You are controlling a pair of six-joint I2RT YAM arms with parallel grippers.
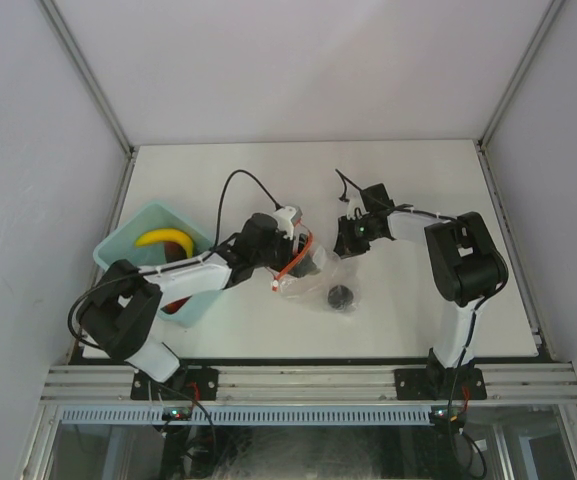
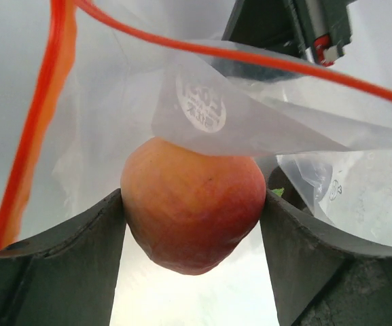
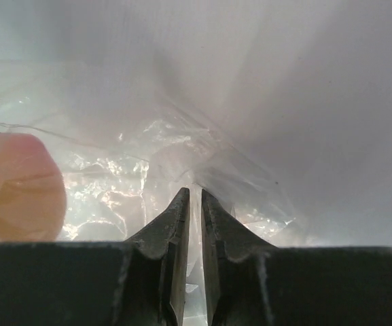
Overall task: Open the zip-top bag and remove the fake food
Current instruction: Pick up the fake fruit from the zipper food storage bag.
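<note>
Left gripper (image 2: 192, 204): jaws part open, clamped on the orange-peach fruit (image 2: 192, 224), 1 finger (image 2: 80, 258) at its 9 o'clock and 1 at its 3 o'clock, both touching. The fruit bulges below the fingertips.

Clear film of the zip-top bag (image 2: 263, 122) drapes over the fruit's top. The red-orange zip strip (image 2: 36, 136) runs down at 9 o'clock, and its other half crosses from 12 toward 3 o'clock, so the bag mouth is open around the gripper.

Right gripper (image 3: 196, 197): fingers (image 3: 175, 231) almost together, only a thin slit left. Crinkled bag film (image 3: 236, 183) runs into the slit and looks pinched. The same fruit (image 3: 15, 190) shows blurred at 9 o'clock in this view.

Top view: the bag (image 1: 318, 270) lies mid-table (image 1: 418, 180) between the 2 grippers, the left gripper (image 1: 293, 245) at its 10 o'clock and the right gripper (image 1: 351, 238) at its 2 o'clock. The dark purple piece (image 1: 341, 297) sits at the bag's 5 o'clock; cannot tell if it is inside the film or beside it. The light blue bin (image 1: 128, 245) is at 9 o'clock from the bag, with the yellow banana (image 1: 163, 238) in it, partly under the left arm.
</note>
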